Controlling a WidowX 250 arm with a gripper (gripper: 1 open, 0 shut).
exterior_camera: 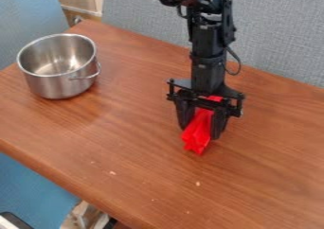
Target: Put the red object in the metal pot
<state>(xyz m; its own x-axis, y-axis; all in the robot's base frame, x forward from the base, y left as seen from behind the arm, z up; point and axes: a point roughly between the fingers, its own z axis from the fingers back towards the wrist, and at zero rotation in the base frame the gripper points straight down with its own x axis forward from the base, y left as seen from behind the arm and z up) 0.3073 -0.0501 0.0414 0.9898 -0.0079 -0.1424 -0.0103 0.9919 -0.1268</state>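
Tool (203, 129) gripping red block (198, 133), metal pot (59, 66) well apart

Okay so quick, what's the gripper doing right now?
Black robot gripper: closed on the bright red elongated block, over the brown wooden table.

Fingers (204, 123) seemingly grip the red object (196, 136).

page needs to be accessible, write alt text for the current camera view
A black robot gripper holds a red block at a wooden table; a shiny metal pot with a side handle stands apart, near the far left edge.
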